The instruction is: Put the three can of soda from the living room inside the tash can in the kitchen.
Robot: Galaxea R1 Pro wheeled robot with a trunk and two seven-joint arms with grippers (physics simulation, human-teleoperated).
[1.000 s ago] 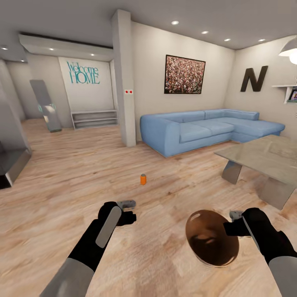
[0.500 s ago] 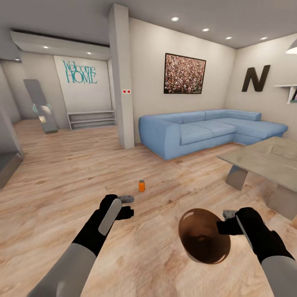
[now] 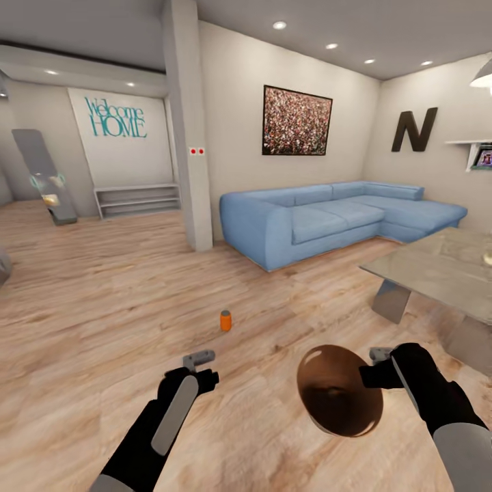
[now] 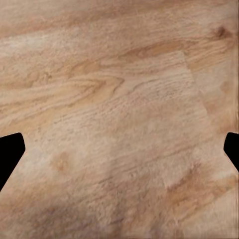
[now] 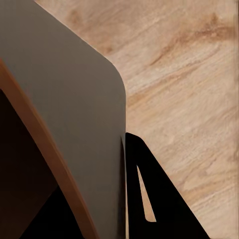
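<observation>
From the head view, one orange soda can (image 3: 225,320) stands upright on the wood floor (image 3: 96,301), ahead of the two arms and apart from both. The right tool (image 3: 374,372) grips the rim of the trash can (image 3: 339,400), which hangs tipped so its brown inside faces the camera; nothing can be seen inside it. The left tool (image 3: 199,357) hovers over the floor, holding nothing. A blue sofa (image 3: 328,219) sits along the far wall under a framed picture (image 3: 296,121), a big letter N (image 3: 413,130) hangs to its right, and a grey worktop (image 3: 437,266) stands at the right.

In the left wrist view, the fingertips (image 4: 10,152) sit wide apart over bare planks.

In the right wrist view, one finger (image 5: 154,199) presses the bin's grey outer wall (image 5: 64,114), beside its brown rim.
</observation>
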